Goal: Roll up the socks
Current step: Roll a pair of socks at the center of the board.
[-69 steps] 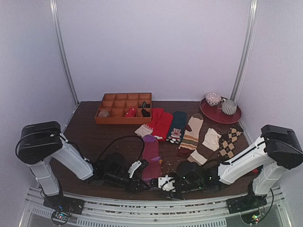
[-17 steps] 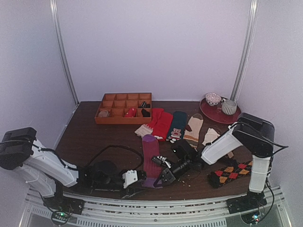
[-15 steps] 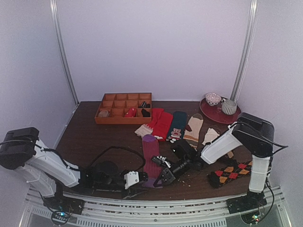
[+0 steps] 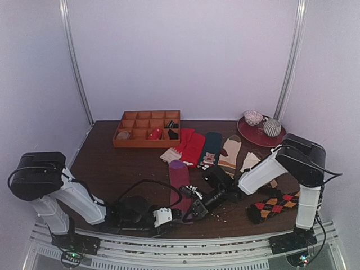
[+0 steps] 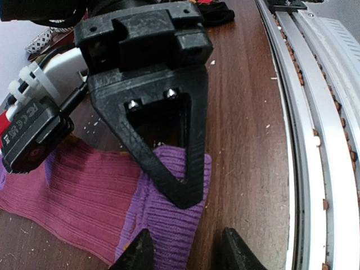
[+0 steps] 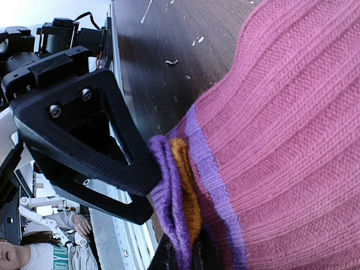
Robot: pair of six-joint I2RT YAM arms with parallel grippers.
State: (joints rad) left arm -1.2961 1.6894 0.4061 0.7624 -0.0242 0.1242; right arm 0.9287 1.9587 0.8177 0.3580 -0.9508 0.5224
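While a long purple-magenta ribbed sock point(image 4: 179, 180) lies lengthwise near the front edge of the dark brown wooden surface point(image 4: 112, 163), the overhead view shows the left claw point(image 4: 167, 216) and right claw point(image 4: 190, 207) close together at its near end. A brown-and-beige striped sock point(image 4: 228, 156) and an orange compartment tray point(image 4: 135, 143) sit farther back. Seen from the left wrist, the left claw point(image 5: 188, 256) stands with its tips apart over the sock's purple cuff point(image 5: 169, 225). Seen from the right wrist, the right claw point(image 6: 185, 256) is clamped on the folded purple-and-orange cuff point(image 6: 174, 185), with the sock point(image 6: 292, 140) spreading away to the right.
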